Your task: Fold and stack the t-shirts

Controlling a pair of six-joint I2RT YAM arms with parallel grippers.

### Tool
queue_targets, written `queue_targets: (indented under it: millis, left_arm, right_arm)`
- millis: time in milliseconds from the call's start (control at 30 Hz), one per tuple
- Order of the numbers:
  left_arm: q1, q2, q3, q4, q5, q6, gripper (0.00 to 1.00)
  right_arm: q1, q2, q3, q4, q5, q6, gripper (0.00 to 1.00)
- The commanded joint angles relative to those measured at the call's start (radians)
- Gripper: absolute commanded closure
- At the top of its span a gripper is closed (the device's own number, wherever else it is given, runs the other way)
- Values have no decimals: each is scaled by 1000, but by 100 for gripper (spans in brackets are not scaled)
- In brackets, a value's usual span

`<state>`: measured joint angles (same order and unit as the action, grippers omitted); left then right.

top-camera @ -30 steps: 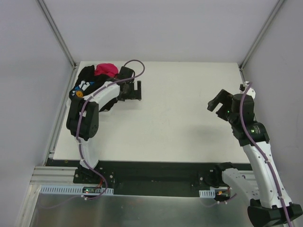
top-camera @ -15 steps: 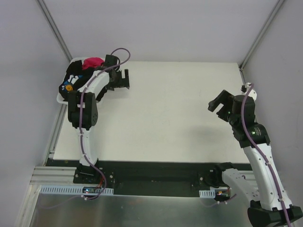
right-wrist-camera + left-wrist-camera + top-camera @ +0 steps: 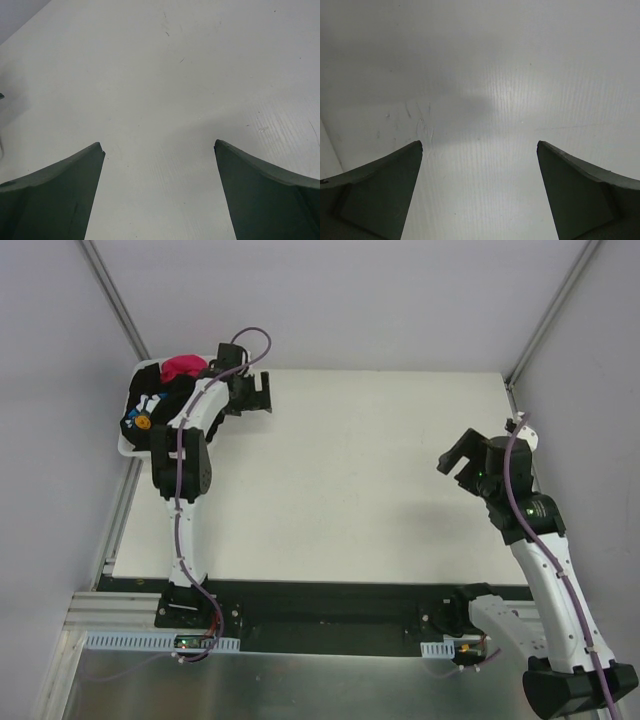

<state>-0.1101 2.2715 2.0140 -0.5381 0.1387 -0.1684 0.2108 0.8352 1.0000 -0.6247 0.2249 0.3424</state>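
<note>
While the right arm has barely moved over the last second, the left arm (image 3: 190,430) has stretched out toward the far-left corner of the bench (image 3: 370,480). The basket (image 3: 126,447) has slid with it and now hangs past the bench's left edge at that corner.

Top view: the black t-shirt (image 3: 150,400) with the daisy print lies heaped in the basket, with the pink t-shirt (image 3: 183,366) bunched on its far side. The left end effector (image 3: 260,395) is just beside the pile near the far edge, jaws spread, gripping nothing. The right end effector (image 3: 457,465) hovers near the right edge, also spread and empty. Count: two arms, two end effectors, one basket, two shirts showing. No cream shirt can be seen from here.

Left wrist view: two dark fingers (image 3: 375,195) wide apart, only bare white surface between them, no cloth.

Right wrist view: the same, fingers (image 3: 55,195) wide apart over bare bench.

My read: the pile got shoved away rather than picked up. No shirt is out on the bench, so folding has not begun.
</note>
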Motion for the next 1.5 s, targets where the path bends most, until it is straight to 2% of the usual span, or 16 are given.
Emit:
queue_targets:
  millis: [0, 167, 300, 433, 533, 667, 733, 833, 933, 1067, 1167, 1267, 1467]
  left_arm:
    - [-6, -127, -10, -17, 72, -19, 2]
    - [-68, -390, -158, -20, 18, -72, 2]
    - [-111, -584, -354, -26, -65, -143, 1]
    - [-109, -810, -503, -74, -109, -200, 1]
    - [-105, -949, -604, -106, -164, -258, 1]
    - [-48, -1092, -731, -180, -217, -438, 1]
    - [-10, -1147, -782, -178, -225, -483, 1]
    - [59, -1134, -856, -166, -211, -519, 1]
    - [156, -1075, -865, -166, -168, -545, 1]
    - [214, -1009, -864, -142, -200, -580, 1]
    - [277, -931, -859, -70, -139, -554, 1]
    - [283, -851, -824, -13, -47, -485, 2]
    - [285, -721, -758, 99, -39, -404, 2]
  right_arm:
    - [-5, 8, 58, 8, 7, -6, 4]
    - [-5, -7, 66, 17, 21, -49, 4]
    - [-5, -16, 43, 55, -22, -68, 4]
    - [-5, -1, -3, 166, -107, -65, 4]
    - [-4, 28, 17, 183, -142, -72, 4]
    - [-2, 35, -3, 220, -160, -82, 4]
    - [-4, 31, -11, 230, -180, -82, 4]
    - [-5, 9, -47, 237, -197, -69, 4]
    - [-4, -33, -107, 237, -214, -48, 4]
    - [-4, -99, -178, 234, -196, -16, 4]
    - [-4, -128, -210, 241, -165, 7, 4]
    - [-5, -125, -199, 230, -156, 7, 4]
    - [-5, -93, -160, 207, -119, -37, 4]
